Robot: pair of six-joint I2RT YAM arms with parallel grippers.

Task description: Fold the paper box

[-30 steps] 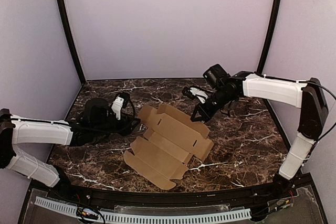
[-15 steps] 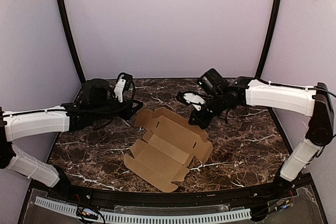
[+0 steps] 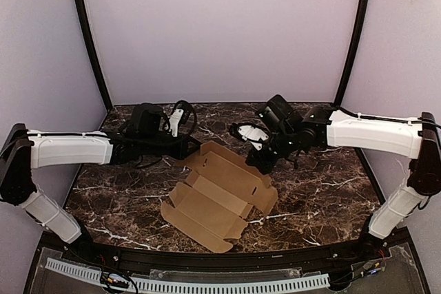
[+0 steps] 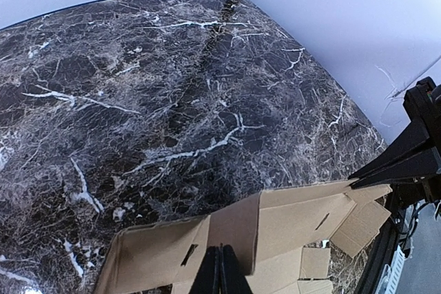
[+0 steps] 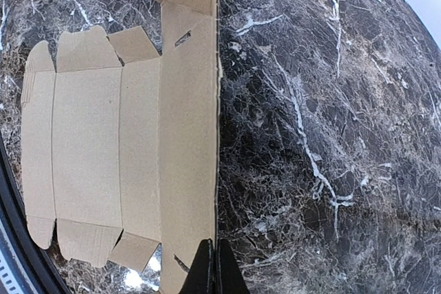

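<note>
On marble table [image 3: 324,184], see paper box [image 3: 217,194] mid-table as die-cut sheet, far panel lifted; see left gripper [image 4: 220,259] and right gripper [image 5: 211,256] both pinched shut on that panel's ends; expect torn or skewed crease if pulled unevenly.

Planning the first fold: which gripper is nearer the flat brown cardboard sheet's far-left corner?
Left. The left gripper pinches the brown cardboard sheet by that corner; the right gripper pinches its far edge farther right.

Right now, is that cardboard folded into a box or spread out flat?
Spread out: the paper box lies as an open sheet on the table, panels and flaps splayed, no sides closed.
</note>
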